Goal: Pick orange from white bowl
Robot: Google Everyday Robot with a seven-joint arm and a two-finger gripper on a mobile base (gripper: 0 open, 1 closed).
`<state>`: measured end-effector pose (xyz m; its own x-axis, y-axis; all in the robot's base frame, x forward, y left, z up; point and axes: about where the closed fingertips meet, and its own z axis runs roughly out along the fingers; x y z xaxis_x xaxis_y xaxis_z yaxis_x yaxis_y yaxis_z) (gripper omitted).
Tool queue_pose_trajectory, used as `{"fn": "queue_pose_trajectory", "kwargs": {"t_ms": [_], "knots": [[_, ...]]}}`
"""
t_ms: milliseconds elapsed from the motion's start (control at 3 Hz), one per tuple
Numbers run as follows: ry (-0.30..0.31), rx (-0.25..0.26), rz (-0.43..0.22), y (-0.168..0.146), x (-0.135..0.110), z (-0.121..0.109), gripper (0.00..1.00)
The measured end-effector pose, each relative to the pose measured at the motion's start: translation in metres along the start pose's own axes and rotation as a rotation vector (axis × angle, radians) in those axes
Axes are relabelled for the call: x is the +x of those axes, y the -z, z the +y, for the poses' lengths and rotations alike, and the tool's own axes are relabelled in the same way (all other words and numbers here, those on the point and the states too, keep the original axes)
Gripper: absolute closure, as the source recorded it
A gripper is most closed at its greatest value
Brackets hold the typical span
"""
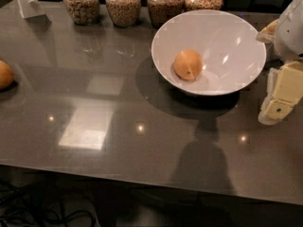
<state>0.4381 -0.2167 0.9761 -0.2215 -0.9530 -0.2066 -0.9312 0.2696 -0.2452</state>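
Observation:
The orange [188, 64] is a round pale yellow-orange fruit with a small dark dimple. It lies inside the white bowl [236, 37], left of the bowl's middle. The bowl stands on the grey table toward the back right. My gripper [280, 98] is at the right edge of the view, just right of the bowl and outside its rim. It hangs above the table and holds nothing that I can see. It is well to the right of the orange.
A second, darker orange fruit [4, 74] lies at the table's left edge. Several grain-filled glass jars [123, 4] stand along the back edge. A white stand [28, 1] is at the back left. The table's front edge [142, 178] runs across the lower view.

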Motion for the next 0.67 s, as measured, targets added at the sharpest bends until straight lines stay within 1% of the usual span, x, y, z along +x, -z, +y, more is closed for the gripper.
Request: {"fn": "queue_pose_trajectory", "kwargs": {"t_ms": [333, 667], "knots": [[0.000, 0.000, 0.000, 0.0000, -0.0001, -0.0001, 0.00], [0.015, 0.029, -0.057, 0.0010, -0.0081, -0.0094, 0.00]]}}
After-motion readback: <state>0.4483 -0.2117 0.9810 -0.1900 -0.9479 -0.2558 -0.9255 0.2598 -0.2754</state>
